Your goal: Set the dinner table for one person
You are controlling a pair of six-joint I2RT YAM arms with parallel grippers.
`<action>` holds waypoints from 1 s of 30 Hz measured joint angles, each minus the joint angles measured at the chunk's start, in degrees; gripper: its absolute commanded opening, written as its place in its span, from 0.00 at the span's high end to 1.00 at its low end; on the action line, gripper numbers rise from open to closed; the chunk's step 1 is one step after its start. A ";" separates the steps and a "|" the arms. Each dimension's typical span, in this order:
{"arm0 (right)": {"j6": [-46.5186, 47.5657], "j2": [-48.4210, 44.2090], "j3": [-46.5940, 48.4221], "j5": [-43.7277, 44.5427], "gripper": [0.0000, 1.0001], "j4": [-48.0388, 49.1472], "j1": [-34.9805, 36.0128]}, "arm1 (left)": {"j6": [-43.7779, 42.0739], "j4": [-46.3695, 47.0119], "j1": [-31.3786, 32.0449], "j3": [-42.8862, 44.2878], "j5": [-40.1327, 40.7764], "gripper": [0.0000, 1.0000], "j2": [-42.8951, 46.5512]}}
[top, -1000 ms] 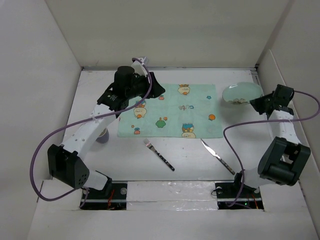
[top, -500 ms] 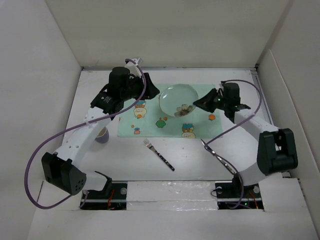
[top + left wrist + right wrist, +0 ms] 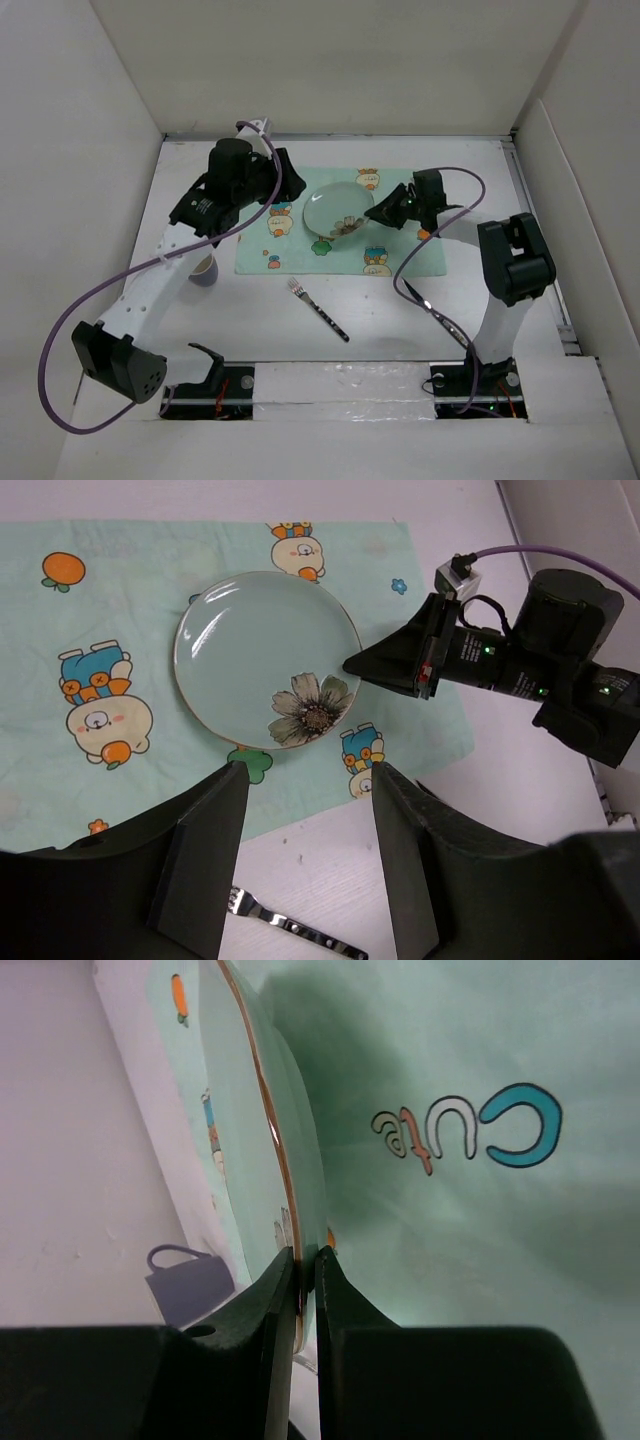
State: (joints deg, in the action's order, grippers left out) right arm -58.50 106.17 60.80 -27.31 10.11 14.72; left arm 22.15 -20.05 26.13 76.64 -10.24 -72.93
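Note:
My right gripper point(image 3: 377, 214) is shut on the rim of a pale green plate point(image 3: 335, 212) with a flower print. It holds the plate over the middle of the mint-green placemat point(image 3: 400, 255) on the white dinner table point(image 3: 270, 335). In the right wrist view the fingers point(image 3: 280, 1290) pinch the plate's edge point(image 3: 275, 1130), and the plate is slightly tilted above the mat point(image 3: 450, 1210). My left gripper point(image 3: 290, 188) is open and empty, hovering above the mat's left part. Its wrist view looks down on the plate point(image 3: 268, 658) and the right gripper point(image 3: 352, 666).
A fork point(image 3: 318, 308) lies on the table below the mat and also shows between the left fingers point(image 3: 290, 927). A knife point(image 3: 435, 312) lies at the lower right. A purple mug point(image 3: 205, 270) stands left of the mat. White walls enclose the table.
My right gripper has carried the plate from the far right of the table leftward, over the middle of the placemat. My left arm has drifted slightly left.

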 measured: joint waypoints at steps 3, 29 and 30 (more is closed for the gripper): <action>0.20 1.73 -0.02 0.55 0.93 -0.55 0.20 | -0.22 -1.14 -0.02 0.00 1.44 0.51 0.72; 22.43 -16.70 12.07 12.79 1.00 -26.25 9.60 | 6.10 -12.09 -0.07 19.39 15.91 0.57 8.02; 22.53 -15.43 13.68 12.66 1.00 -26.29 12.59 | 6.84 -12.79 -0.11 19.52 16.39 0.56 8.90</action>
State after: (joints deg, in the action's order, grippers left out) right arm -35.97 90.74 74.48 -14.66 -16.19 27.31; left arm 28.99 -32.84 26.02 96.16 6.15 -64.03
